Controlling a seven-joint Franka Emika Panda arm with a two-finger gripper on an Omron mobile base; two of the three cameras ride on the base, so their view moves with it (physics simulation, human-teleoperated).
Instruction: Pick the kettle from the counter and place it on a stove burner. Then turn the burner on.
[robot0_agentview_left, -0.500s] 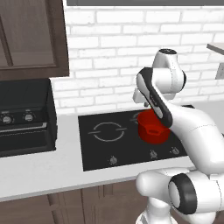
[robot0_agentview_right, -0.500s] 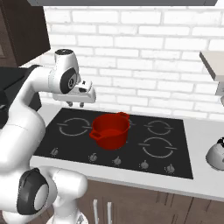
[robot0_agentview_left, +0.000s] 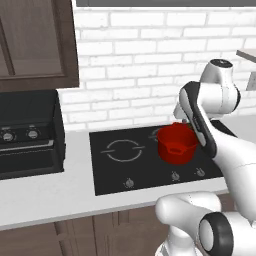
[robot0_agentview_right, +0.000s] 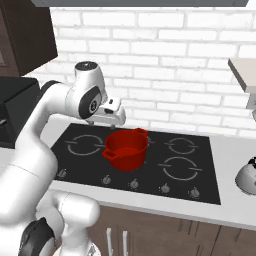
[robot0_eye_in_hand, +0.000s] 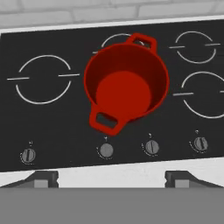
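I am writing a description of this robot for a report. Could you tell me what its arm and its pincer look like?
The arm is glossy white, built of rounded, tube-like segments with dark grey to black rings and caps at the joints. No cables can be made out, but there is a small logo on a dark joint cap. The pincer has two small dark grey finger tips of blocky, wedge-like shape, set on a white hand.

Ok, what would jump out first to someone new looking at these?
The red pot in the middle of the black cooktop, with the open gripper hovering above and in front of it. Then the small silver kettle, off on the counter right of the cooktop.
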